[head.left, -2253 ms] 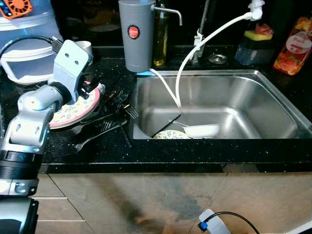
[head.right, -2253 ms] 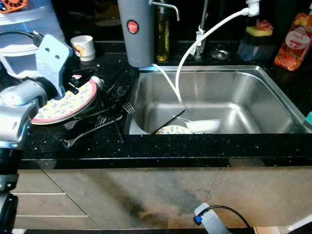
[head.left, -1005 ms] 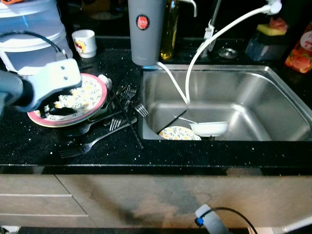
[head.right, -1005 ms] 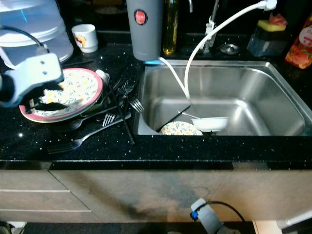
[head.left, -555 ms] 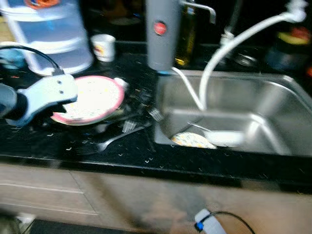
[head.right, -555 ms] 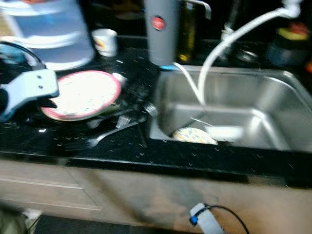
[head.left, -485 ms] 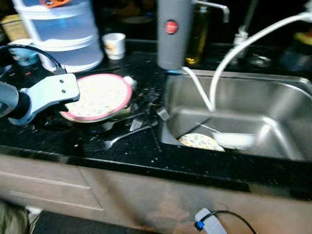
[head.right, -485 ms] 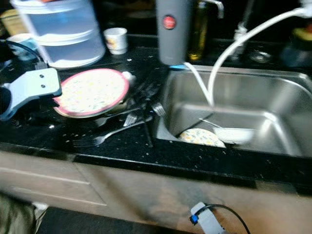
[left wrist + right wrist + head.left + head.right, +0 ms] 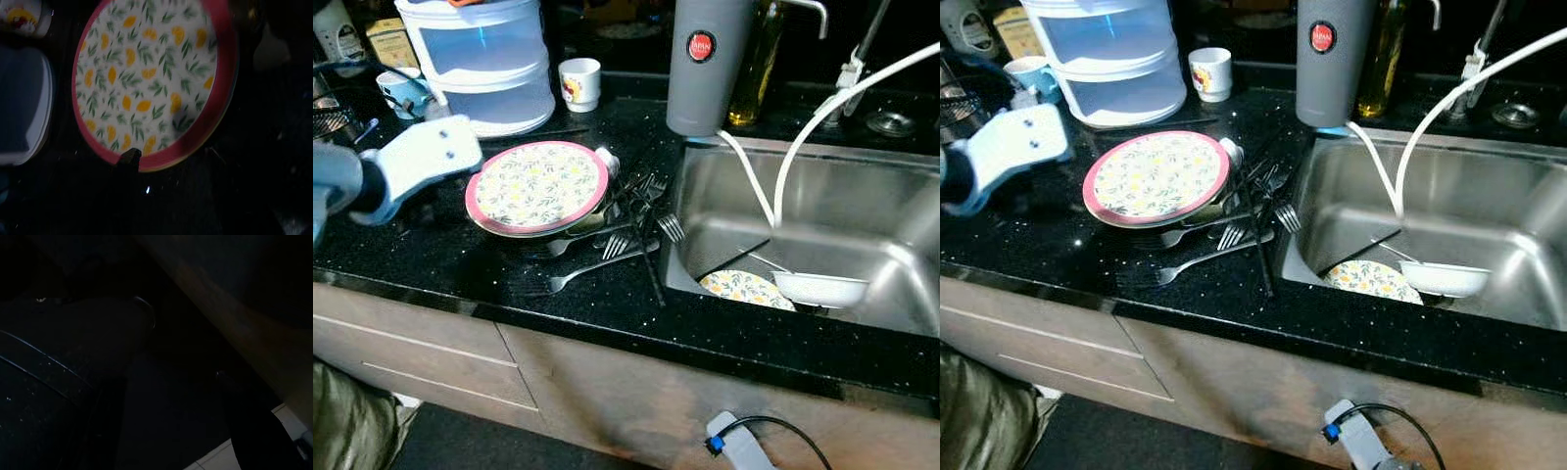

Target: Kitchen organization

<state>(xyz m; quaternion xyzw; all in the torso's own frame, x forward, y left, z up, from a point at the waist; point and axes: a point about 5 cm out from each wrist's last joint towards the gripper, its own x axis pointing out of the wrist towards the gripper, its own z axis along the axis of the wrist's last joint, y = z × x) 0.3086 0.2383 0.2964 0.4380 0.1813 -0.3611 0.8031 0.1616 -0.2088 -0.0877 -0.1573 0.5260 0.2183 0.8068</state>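
floral plate (image 9: pixel 540 186) on counter (image 9: pixel 460 264) beside heaped forks (image 9: pixel 625 235); second plate (image 9: pixel 747 289) and bowl (image 9: pixel 820 287) in sink (image 9: pixel 901 235); left gripper (image 9: pixel 129 159) near plate rim, finger spread untellable; mostly unsorted

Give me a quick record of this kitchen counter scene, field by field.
surface: black speckled counter
plate: floral, pink-rimmed plate on the counter
cutlery: forks piled between plate and sink
sink: steel sink holding a second floral plate and a white bowl
left gripper: left gripper beside the plate's rim
back of counter: small cup, grey dispenser
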